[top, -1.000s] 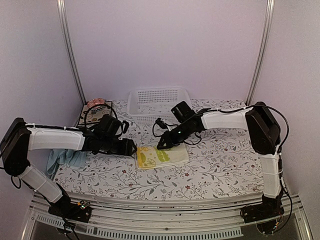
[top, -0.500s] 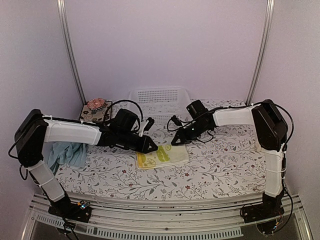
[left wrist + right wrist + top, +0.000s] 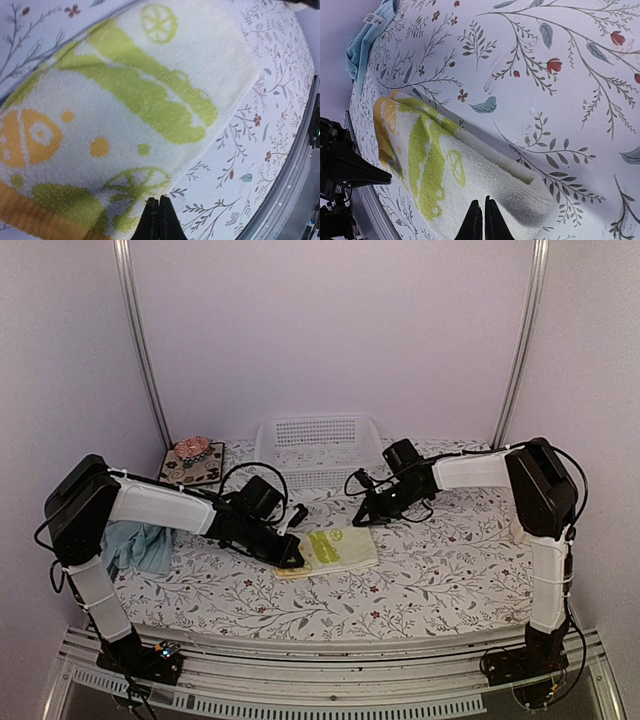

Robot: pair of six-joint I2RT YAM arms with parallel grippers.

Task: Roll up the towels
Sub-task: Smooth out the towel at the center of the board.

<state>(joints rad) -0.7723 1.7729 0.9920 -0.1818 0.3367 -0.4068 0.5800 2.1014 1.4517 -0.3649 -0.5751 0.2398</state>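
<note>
The right gripper [image 3: 480, 204] hangs with its fingers pressed together, tips over the edge of the folded yellow-green towel [image 3: 435, 165], which lies on the floral tablecloth [image 3: 560, 65]. The left gripper [image 3: 384, 176], a dark point, sits over the towel's other end. The pale blue towel [image 3: 362, 45] lies bunched well apart.

A white perforated basket [image 3: 318, 445] sits at the far edge of the floral-covered bench [image 3: 450, 560]. Left of it, a dark floral mat [image 3: 190, 470] carries 1 pink object [image 3: 192, 448].
</note>
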